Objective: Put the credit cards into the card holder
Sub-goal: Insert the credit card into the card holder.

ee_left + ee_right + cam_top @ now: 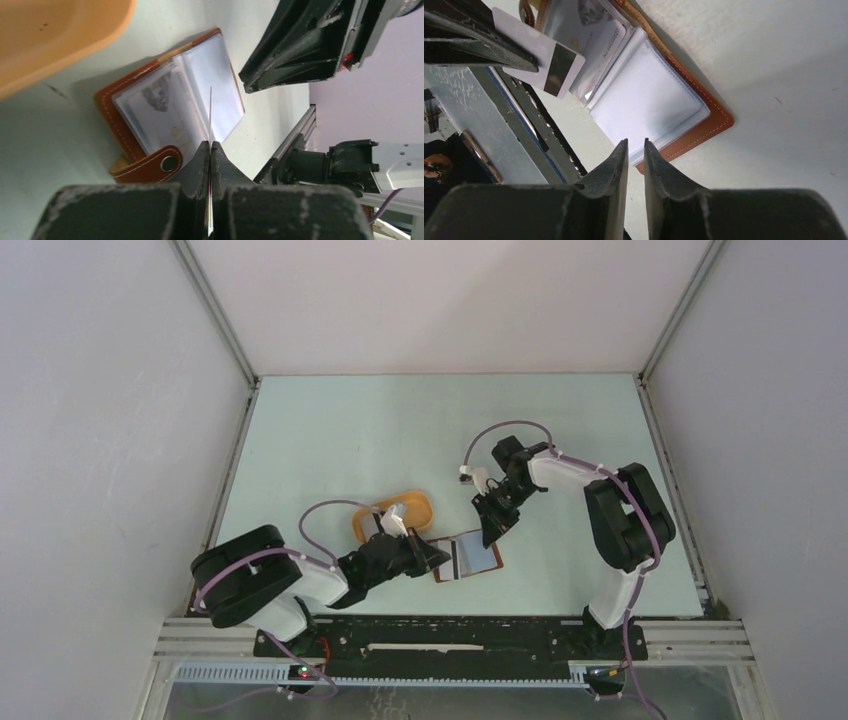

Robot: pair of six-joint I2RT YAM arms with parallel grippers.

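Note:
The card holder (470, 558) lies open on the table, reddish-brown border, pale clear sleeves inside; it also shows in the left wrist view (125, 130) and the right wrist view (649, 95). My left gripper (436, 558) (210, 143) is shut on a credit card (210, 110), seen edge-on there, its tip over the holder's sleeves. The right wrist view shows that card (541, 52) as white with a dark stripe. Another card (596, 32) sits in a sleeve. My right gripper (492, 532) (636, 142) hovers at the holder's far edge, jaws a narrow gap apart, empty.
The orange-yellow oval tray (420, 508) (50, 35) stands just behind and left of the holder. The right arm's fingers (300, 45) hang close over the holder's right page. The metal frame rail (290, 140) runs along the table's near edge.

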